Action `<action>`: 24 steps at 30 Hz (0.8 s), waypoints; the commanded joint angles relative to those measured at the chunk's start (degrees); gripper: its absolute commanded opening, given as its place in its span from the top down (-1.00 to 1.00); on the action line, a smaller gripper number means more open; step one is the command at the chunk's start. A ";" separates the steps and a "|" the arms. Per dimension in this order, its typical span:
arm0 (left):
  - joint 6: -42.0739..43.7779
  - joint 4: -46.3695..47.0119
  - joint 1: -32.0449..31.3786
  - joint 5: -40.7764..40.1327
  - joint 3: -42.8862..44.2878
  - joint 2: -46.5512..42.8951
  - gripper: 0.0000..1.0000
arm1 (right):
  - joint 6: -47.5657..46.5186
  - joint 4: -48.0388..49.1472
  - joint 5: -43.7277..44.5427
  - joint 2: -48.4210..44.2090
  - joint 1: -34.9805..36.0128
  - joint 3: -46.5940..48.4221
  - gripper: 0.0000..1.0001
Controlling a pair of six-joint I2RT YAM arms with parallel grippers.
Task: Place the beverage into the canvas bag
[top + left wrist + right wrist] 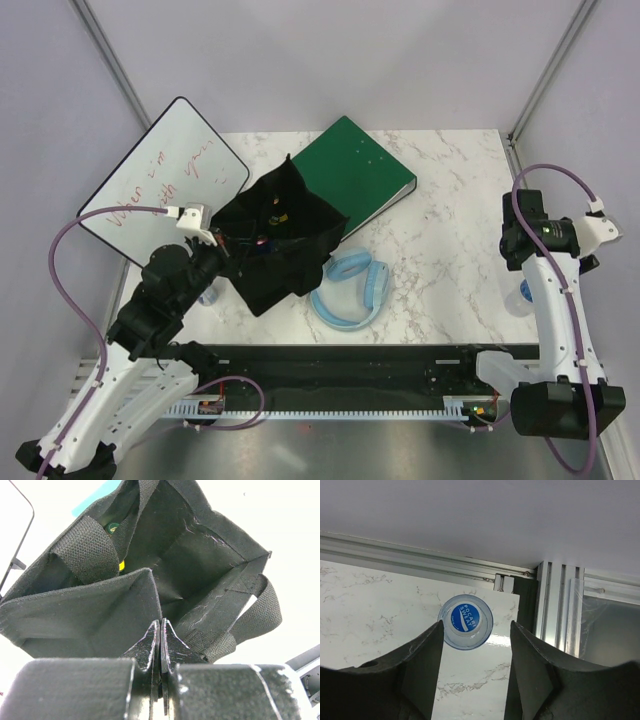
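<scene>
Top view first: the canvas bag (pixel 285 255) sits slumped and creased, with the green binder (pixel 355 175) touching its far right side, the whiteboard (pixel 165 180) off to its left, and blue headphones (pixel 350 290) just beside its near right corner. The left gripper (pixel 224 244) is right at the bag's left edge. The beverage bottle (pixel 521 296) is well apart from the bag, way off to its right past the headphones, at the edge of the marble table (pixel 450 220).

Left wrist view: the left gripper's fingers are squeezed tight together, pinching the bag's rim, and the bag's mouth gapes open in front of them. One woven handle strap (pixel 87 550) flops over the left wall.

Right wrist view: looking straight down on the bottle's blue cap, upright on the table. The right gripper (pixel 476 626) hangs over it with its jaws spread, one finger on each side of the cap, not clamped on anything.
</scene>
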 commanded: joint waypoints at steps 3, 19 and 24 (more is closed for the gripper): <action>2.22 -1.27 -0.04 0.68 -0.80 1.45 0.95 | 0.97 1.69 2.40 0.22 -0.91 -1.63 -0.26; 2.40 -1.28 -0.04 -0.28 -0.63 1.54 0.95 | -8.17 15.06 0.83 -1.72 -4.08 -8.14 -0.32; 2.49 -1.27 -0.04 -0.46 -0.63 1.36 0.95 | -7.73 15.67 1.26 -0.39 -4.60 -9.63 -0.34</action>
